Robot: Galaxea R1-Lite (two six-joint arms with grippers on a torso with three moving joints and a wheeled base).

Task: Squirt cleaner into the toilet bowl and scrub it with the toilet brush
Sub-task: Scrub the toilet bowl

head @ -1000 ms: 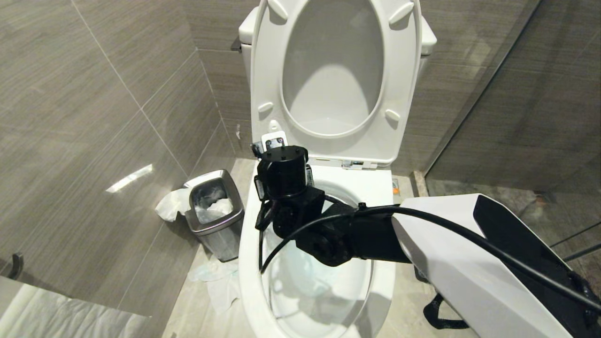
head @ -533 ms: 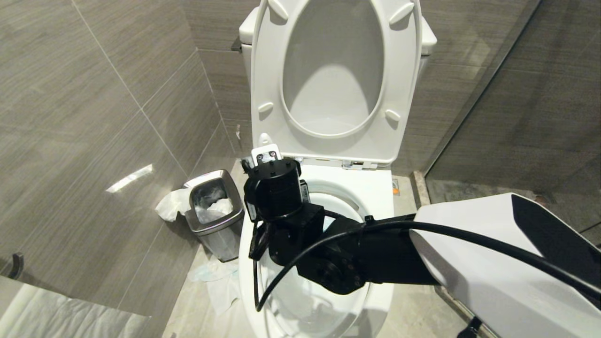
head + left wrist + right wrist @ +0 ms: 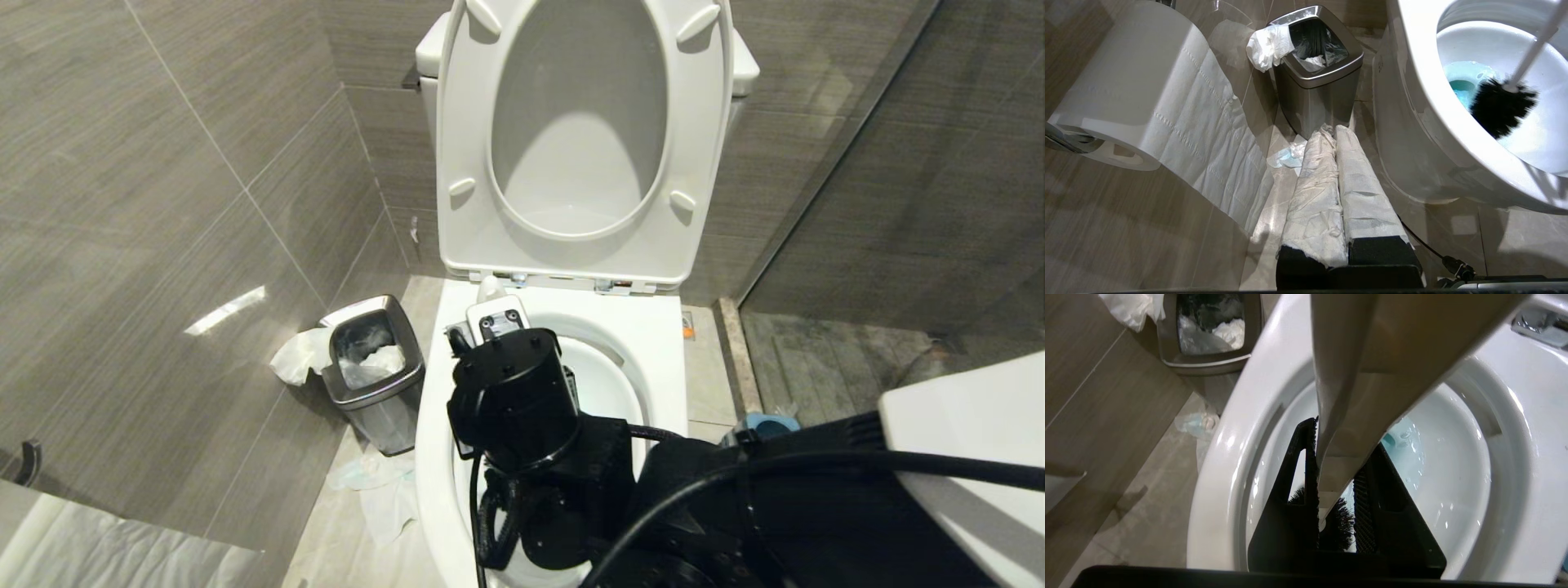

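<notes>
Clamping the toilet brush [image 3: 1339, 416] over the toilet bowl [image 3: 441, 457], the right gripper [image 3: 1336, 498] — steel bin [image 3: 375, 371] beside — left gripper [image 3: 1337, 163] closed.

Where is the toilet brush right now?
The toilet brush is down inside the toilet bowl, bristles by the blue water, its handle gripped by the right claw.
</notes>
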